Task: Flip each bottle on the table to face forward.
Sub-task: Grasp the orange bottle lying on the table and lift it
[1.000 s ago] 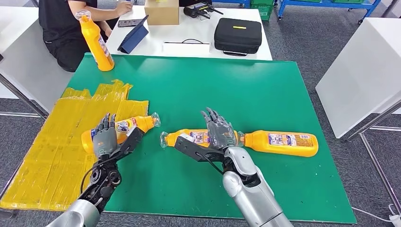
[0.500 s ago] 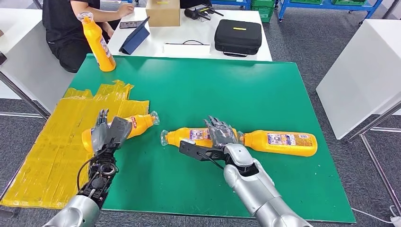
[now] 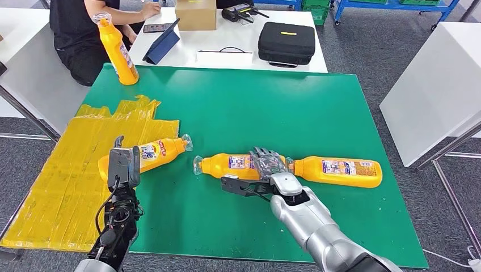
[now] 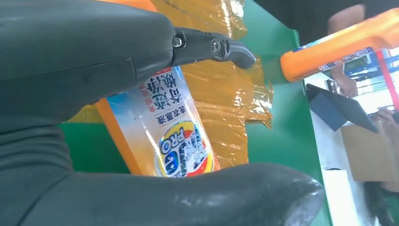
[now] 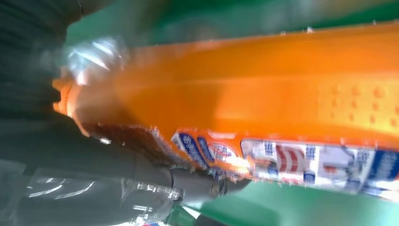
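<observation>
- Now we see our left hand (image 3: pixel 123 165) at lower left of the head frame, set over the base end of the left bottle (image 3: pixel 148 155), which lies on its side half on the yellow plastic sheet (image 3: pixel 59 187), half on the green bench (image 3: pixel 272 107), cap toward the frame's middle.
- Our left wrist view shows that bottle's label (image 4: pixel 174 136) between the thick thumb and a dark finger (image 4: pixel 214 47); the fingers bracket the bottle, but we do not hold it.
- Our right hand (image 3: pixel 268 164) sits at lower centre, fingers curled over the base end of the middle bottle (image 3: pixel 230 165), which lies on its side with its clear cap pointing left.
- From the right wrist view the orange body (image 5: pixel 263 89) fills the frame, with dark fingers pressed along its labelled side; the picture is blurred, so we cannot tell how firm the grip is.
- Just right of that hand lies the right bottle (image 3: pixel 340 171), on its side, its cap end touching or nearly touching our fingers.
- At upper left a fourth bottle (image 3: pixel 116 51) stands upright on the bench corner, beside a seated person (image 3: pixel 85 34).
</observation>
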Controlling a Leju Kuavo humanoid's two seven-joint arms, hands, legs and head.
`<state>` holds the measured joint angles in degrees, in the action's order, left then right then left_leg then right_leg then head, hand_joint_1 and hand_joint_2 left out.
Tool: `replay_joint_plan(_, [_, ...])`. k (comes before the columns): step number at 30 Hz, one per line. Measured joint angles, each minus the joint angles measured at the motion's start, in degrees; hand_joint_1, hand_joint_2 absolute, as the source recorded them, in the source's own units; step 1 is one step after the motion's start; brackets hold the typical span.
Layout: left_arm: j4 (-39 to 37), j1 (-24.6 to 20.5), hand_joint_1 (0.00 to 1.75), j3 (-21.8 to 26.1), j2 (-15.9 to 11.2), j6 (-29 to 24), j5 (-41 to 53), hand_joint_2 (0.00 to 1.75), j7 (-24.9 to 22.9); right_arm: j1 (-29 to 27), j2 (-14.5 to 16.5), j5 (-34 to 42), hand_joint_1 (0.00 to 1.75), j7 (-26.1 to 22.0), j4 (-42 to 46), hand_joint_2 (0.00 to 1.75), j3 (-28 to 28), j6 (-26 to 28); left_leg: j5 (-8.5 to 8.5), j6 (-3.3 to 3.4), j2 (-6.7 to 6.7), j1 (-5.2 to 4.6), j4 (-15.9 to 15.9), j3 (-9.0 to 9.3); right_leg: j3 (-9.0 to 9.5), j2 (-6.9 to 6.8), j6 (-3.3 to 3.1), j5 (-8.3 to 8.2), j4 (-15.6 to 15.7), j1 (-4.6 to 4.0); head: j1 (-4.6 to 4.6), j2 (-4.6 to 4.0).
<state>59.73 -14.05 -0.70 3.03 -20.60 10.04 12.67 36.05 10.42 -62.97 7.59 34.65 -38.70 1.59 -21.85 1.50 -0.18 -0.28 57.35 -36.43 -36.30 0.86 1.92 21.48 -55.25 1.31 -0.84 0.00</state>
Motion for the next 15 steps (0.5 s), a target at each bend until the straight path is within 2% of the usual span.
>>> replay_joint_plan(4, [3.61, 1.33, 0.00, -2.07, -0.30, -0.35, -1.75, 0.00, -0.55, 1.81, 0.48, 0.97, 1.74, -0.96, -2.51, 1.75, -1.84, -5.86, -0.04, 0.01, 0.03, 0.01, 0.00, 0.03, -0.02, 0.02, -0.07, 0.07, 0.01, -0.02, 0.01, 0.00])
replay_joint_plan(7, [4.52, 1.51, 0.00, -3.27, -0.51, -0.34, -2.79, 0.00, -0.56, 2.66, 0.63, 1.83, 1.75, -2.22, -3.67, 1.75, -3.37, -8.33, -0.05, -0.01, 0.07, 0.02, 0.00, 0.12, 0.02, 0.03, -0.10, 0.08, 0.01, -0.03, 0.00, 0.00])
replay_joint_plan(15, [4.91, 1.56, 0.00, -4.72, -0.82, -0.13, -3.68, 0.00, -0.28, 3.19, 0.56, 3.24, 1.75, -2.36, -4.57, 1.75, -4.97, -7.89, -0.05, -0.01, 0.17, 0.02, 0.00, 0.20, 0.06, 0.07, -0.09, 0.07, 0.02, -0.03, 0.01, 0.00])
